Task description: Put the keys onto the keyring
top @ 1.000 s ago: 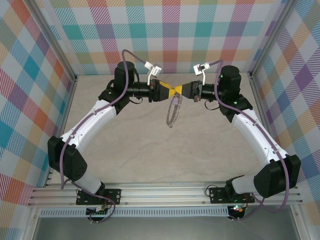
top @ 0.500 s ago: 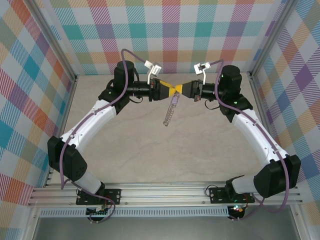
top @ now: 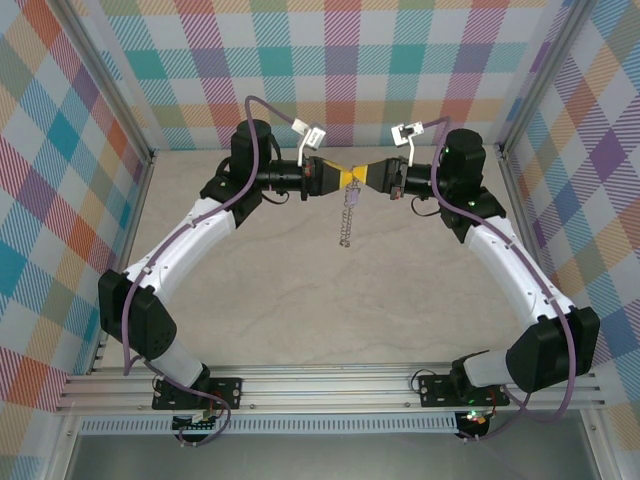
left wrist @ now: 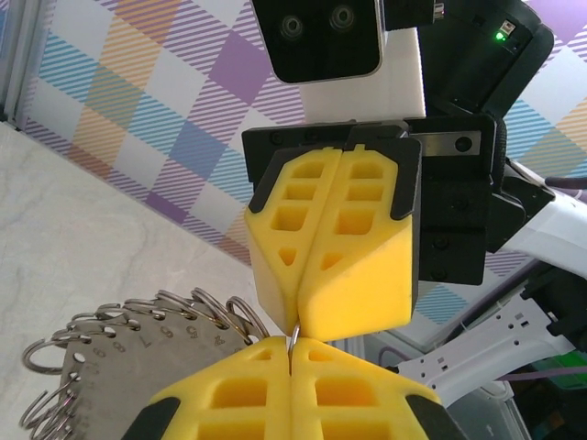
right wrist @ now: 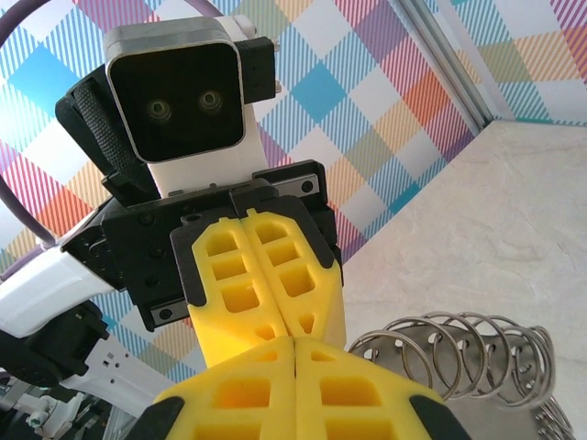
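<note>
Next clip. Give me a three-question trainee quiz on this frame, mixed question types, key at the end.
1. True or false: the silver chain of metal rings lies flat on the beige table.
2. The yellow-padded left claw and right claw are: A) far apart B) tip to tip C) resting on the table.
3. Fill in: both claws' jaws are ____.
Key: 1 false, it hangs below the claws; 2 B; 3 shut.

Premises: robotics test enclosure, laboratory type. Evidence: aluminium frame posts carrying multicoloured checked wall panels; beige stone-pattern surface; left arm and right arm bolted to slotted rail along its near edge.
</note>
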